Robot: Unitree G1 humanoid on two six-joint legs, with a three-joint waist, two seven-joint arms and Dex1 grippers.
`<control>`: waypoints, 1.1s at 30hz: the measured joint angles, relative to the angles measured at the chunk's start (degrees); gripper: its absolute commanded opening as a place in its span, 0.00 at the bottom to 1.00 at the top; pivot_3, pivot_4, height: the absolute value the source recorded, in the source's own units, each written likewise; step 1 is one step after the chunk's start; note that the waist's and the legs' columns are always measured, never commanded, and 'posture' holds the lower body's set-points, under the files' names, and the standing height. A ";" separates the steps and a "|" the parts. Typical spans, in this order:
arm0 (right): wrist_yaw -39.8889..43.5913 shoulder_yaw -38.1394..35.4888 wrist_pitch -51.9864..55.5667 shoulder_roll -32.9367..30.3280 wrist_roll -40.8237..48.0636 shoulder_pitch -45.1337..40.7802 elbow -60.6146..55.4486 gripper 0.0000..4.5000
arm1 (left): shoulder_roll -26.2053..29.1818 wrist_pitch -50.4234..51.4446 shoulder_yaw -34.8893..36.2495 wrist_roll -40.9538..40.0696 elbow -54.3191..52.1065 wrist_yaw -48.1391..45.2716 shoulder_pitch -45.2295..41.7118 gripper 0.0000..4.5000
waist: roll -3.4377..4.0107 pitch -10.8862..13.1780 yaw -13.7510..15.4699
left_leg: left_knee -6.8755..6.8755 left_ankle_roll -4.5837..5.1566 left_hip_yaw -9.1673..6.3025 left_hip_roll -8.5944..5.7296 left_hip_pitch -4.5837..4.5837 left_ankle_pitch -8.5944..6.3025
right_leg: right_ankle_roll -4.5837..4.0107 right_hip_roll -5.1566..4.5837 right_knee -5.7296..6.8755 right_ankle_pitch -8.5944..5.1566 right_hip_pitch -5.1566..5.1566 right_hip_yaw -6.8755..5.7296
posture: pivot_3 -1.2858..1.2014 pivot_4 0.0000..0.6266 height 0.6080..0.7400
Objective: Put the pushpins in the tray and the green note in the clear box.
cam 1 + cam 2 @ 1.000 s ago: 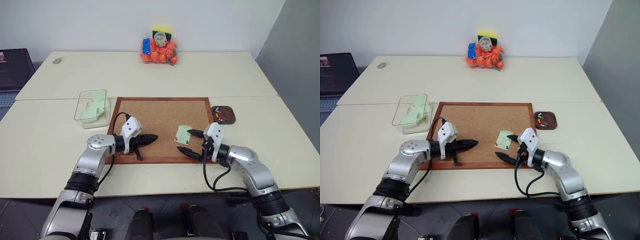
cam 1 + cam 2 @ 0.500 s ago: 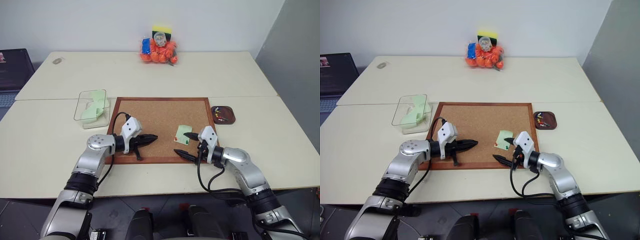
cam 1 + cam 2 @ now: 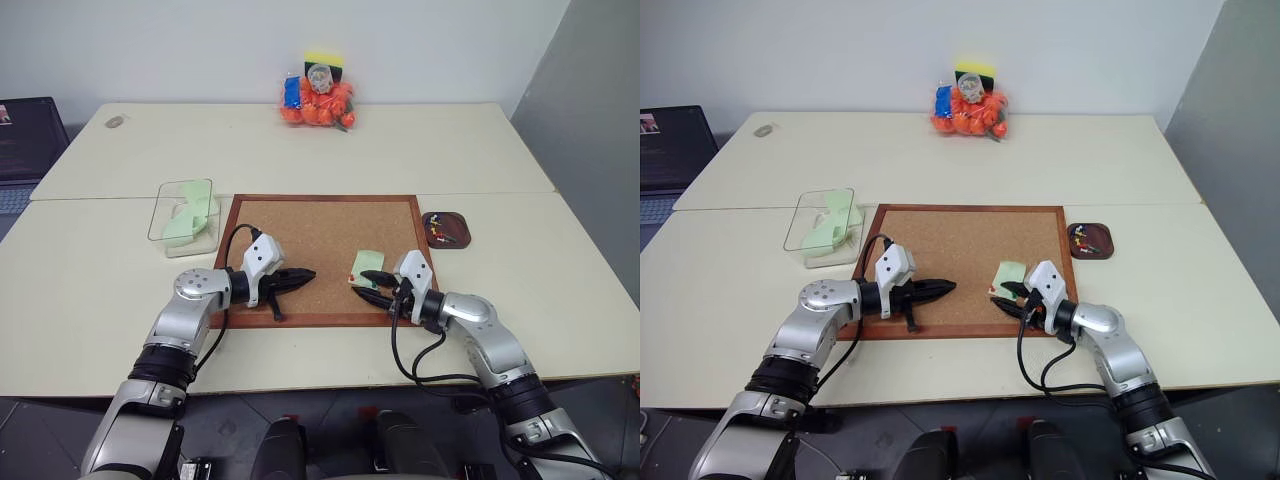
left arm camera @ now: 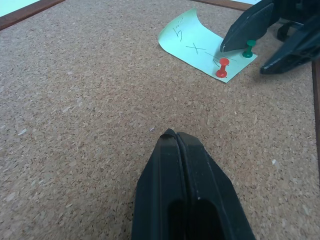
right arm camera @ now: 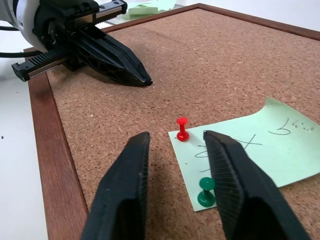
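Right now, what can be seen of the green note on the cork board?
The green note is a pale mint paper slip with pen marks, lying on the cork board near its right edge. A red pushpin and a green pushpin stand in one end; the opposite end curls up. The right pincer is partly open at the pinned end, one finger beside the green pin.

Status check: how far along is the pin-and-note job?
Done: some pushpins lie in the tray; notes sit in the clear box. In hand: right end effector straddles the green pin. Left: red and green pin, then the green note they pin.
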 measured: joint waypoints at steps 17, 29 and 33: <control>-0.14 -1.15 -1.30 -0.20 -1.78 -0.14 0.79 0.01 | -0.10 -0.35 0.04 0.48 -0.02 0.09 0.00 0.00 | 0.00 0.00 0.01 | 0.00 0.00 0.00 0.00 0.01 0.00 | 0.00 0.00 0.01 0.00 0.01 0.00 | 0.52 0.24 1.00; -4.08 -7.67 7.37 2.66 6.90 0.20 -7.28 0.01 | -0.10 -0.35 0.00 0.55 -0.06 -0.02 -0.07 0.00 | 0.00 0.00 0.03 | 0.00 0.00 0.00 0.00 0.00 0.00 | 0.00 0.00 0.02 0.00 0.01 0.00 | 0.52 0.24 1.00; -8.13 -10.22 7.80 3.34 6.76 -0.29 -6.77 0.01 | -0.10 -0.36 -0.07 0.70 0.01 -0.11 -0.22 0.00 | 0.00 0.00 0.03 | 0.00 0.00 0.01 0.00 0.00 0.00 | 0.00 0.00 0.01 0.00 0.01 0.01 | 0.52 0.24 1.00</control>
